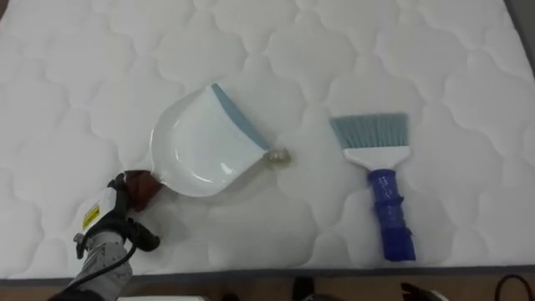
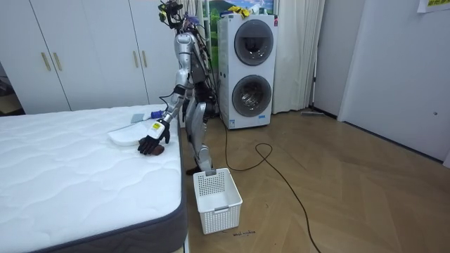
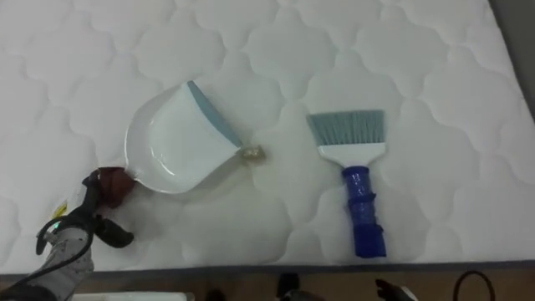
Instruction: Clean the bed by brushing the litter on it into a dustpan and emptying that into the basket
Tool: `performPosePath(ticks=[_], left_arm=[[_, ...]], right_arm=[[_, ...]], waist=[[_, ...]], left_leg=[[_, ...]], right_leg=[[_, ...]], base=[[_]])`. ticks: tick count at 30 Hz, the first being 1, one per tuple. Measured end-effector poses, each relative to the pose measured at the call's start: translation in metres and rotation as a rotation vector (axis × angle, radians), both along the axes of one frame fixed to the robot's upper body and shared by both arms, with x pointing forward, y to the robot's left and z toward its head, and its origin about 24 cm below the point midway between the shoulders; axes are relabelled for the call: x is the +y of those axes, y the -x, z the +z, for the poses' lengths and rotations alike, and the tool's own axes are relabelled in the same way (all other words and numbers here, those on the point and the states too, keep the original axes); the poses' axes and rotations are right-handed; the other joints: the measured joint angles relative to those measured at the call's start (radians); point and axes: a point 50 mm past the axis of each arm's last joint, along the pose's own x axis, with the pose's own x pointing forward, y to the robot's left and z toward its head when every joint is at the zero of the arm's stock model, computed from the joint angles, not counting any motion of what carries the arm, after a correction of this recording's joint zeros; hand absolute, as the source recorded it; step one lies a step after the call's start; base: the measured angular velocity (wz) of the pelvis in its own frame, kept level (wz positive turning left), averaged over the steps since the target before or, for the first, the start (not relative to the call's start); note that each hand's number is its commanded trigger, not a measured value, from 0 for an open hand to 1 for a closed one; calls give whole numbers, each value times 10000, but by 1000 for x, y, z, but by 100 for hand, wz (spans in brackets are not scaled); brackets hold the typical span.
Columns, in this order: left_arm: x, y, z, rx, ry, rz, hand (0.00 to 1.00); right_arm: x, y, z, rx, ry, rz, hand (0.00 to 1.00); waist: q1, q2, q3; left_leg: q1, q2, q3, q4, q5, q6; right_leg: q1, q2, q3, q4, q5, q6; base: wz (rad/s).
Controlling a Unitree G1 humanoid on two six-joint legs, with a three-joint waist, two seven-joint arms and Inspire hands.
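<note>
At dustpan handle: left robot hand, fingers open, not gripping it; lip set against 1 debris scrap, likely for scooping; brush lies apart on bed, ungrasped.

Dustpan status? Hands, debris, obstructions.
Left hand open at dustpan handle. Dustpan flat on bed, scrap at its lip, not inside. Brush lies beside it, apart; nothing blocking.

White dustpan with a blue-grey lip sits flat on the quilted white bed, tan crumb right at its lip, blue-handled brush lying nearby, bristles pointing away.
</note>
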Motion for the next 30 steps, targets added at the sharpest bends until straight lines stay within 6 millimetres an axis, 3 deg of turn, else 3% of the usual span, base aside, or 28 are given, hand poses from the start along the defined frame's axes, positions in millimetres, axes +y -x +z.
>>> performPosePath(ticks=[5,13,18,30], left_arm=[[3,-9,8,-263,-111,-27,0],[7,-15,15,-429,-349,-171,0],[8,-18,17,-422,-411,-158,0],[12,-20,20,-319,-611,-96,0]], right_arm=[[0,-7,2,-161,178,150,0],[1,-14,5,-380,350,321,0],[2,-17,5,-419,399,464,0],[0,-9,3,-212,752,520,0]], waist=[[-32,28,93],[-3,-35,150],[-168,-114,190],[-302,-157,173]], left_leg=[[-352,-23,5,78,-15,15],[-691,-80,71,205,-6,30],[-733,-76,266,319,-9,91],[-822,-54,246,347,-18,115]], right_leg=[[-396,-85,-8,115,7,-4],[-764,-186,-3,273,-67,15],[-808,-254,56,422,-202,88],[-851,-243,9,458,-174,59]], base=[[-1],[0],[8],[0]])
